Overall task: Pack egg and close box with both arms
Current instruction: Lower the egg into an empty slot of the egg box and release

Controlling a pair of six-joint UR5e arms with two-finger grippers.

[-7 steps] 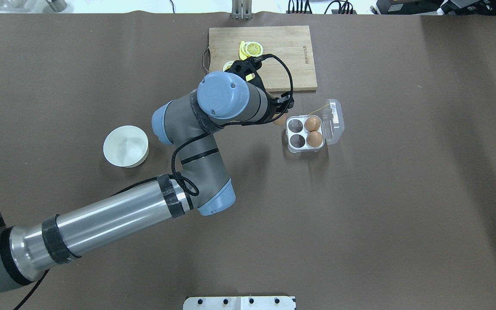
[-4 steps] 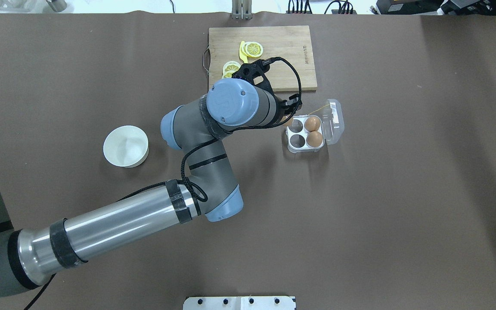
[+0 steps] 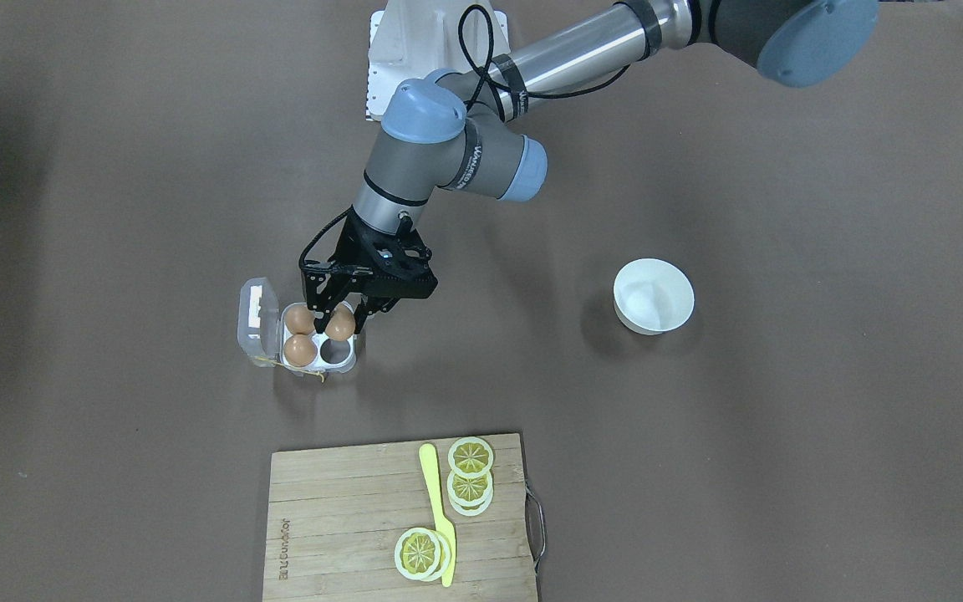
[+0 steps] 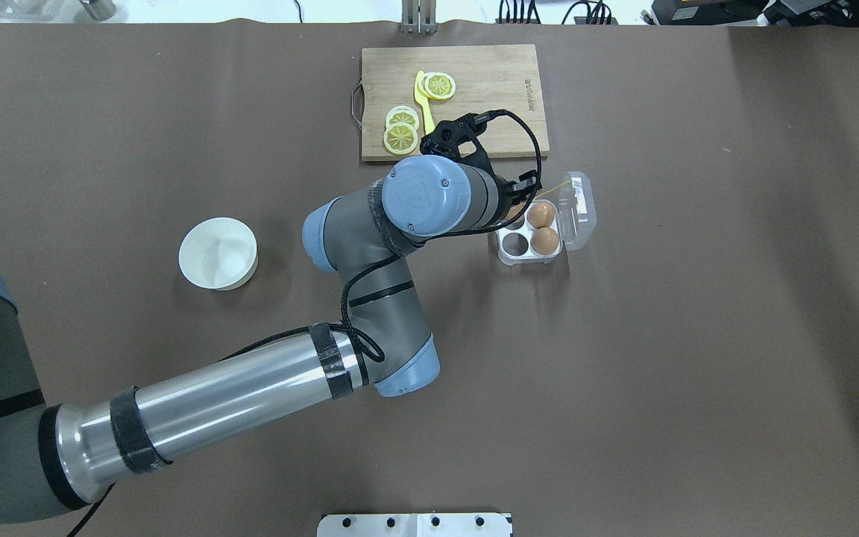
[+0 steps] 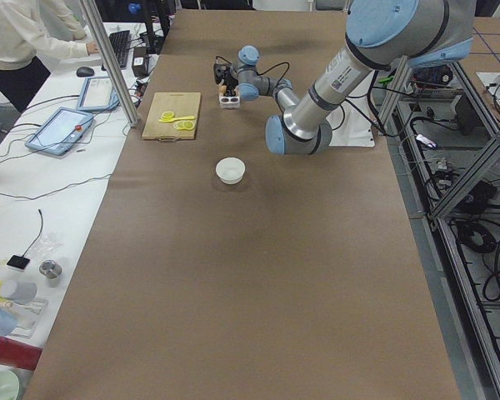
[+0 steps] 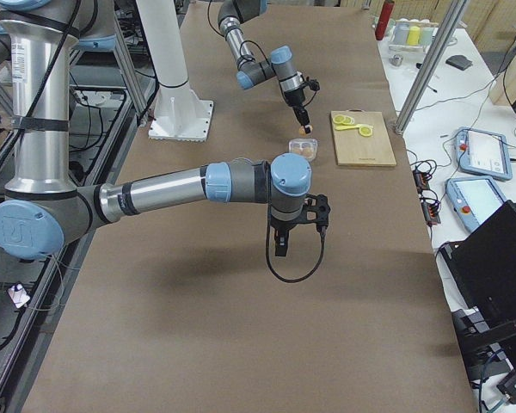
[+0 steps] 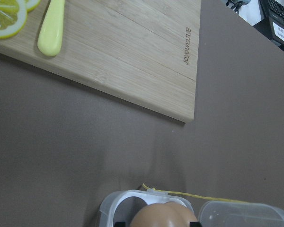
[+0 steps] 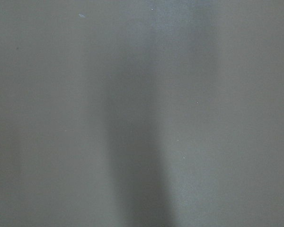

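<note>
Over the brown table, my left gripper, clamped on the egg, has shifted from beside the box to above an empty cell next to two seated eggs. I judge that lowering and release come next. The right gripper waits well apart, and I cannot tell how its jaws stand.

My left gripper is black, its egg light brown; box clear and pale; lemon slices yellow; cutting board wood-grained tan.
</note>
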